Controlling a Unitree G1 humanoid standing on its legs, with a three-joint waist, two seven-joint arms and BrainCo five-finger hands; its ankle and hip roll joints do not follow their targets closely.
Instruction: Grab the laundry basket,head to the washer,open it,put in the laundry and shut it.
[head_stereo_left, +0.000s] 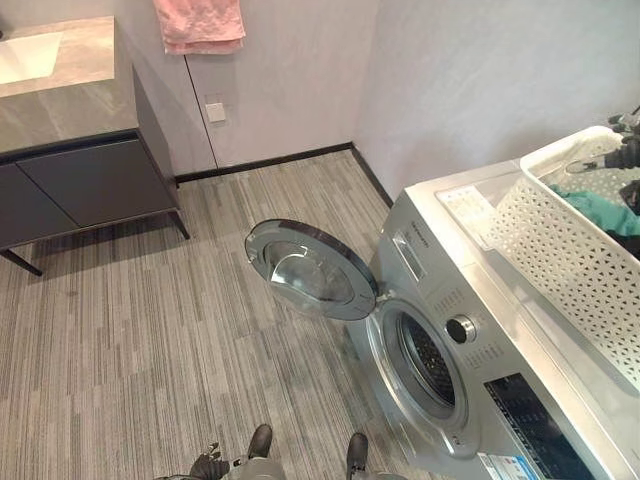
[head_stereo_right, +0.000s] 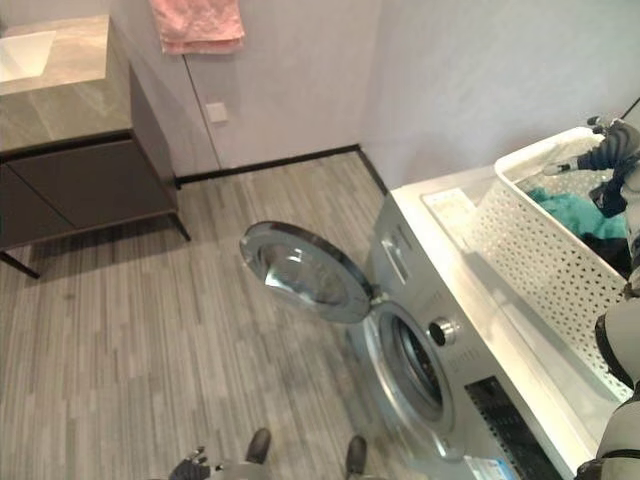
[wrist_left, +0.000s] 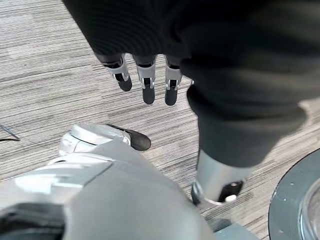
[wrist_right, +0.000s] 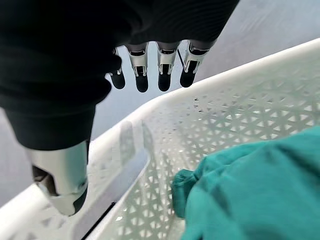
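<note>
Your right hand (wrist_right: 150, 70) hangs over the far corner of the laundry basket (head_stereo_left: 560, 250), fingers straight and slack, holding nothing; the wrist view shows them above the white rim with the teal laundry (wrist_right: 260, 185) lying just below inside. Your left hand (wrist_left: 145, 80) hangs low by your side over the striped floor (head_stereo_left: 150, 330), fingers likewise relaxed and empty.

Nearest you, the washer (head_stereo_left: 450, 380) stands with its round door (head_stereo_left: 310, 268) swung fully out to the left, drum mouth (head_stereo_left: 430, 360) dark and unobstructed. The basket sits on the washer's top, toward its right end, with teal cloth and some darker cloth heaped in it.

So the carrying and opening look done; the step in hand is loading. Your next move calls for lowering the right hand into the basket, closing on the teal cloth, lifting it over the perforated wall, then bringing it down and round to the drum.

Mind the edges: the basket's front wall is tall, so lift high enough that trailing cloth does not drag the basket toward the washer's front lip. The open door juts into the floor space on your left, and its rim sits close beside the drum mouth. Beyond it the floor runs free to the dark vanity cabinet (head_stereo_left: 80, 180) and the wall with the pink towel (head_stereo_left: 200, 25).
</note>
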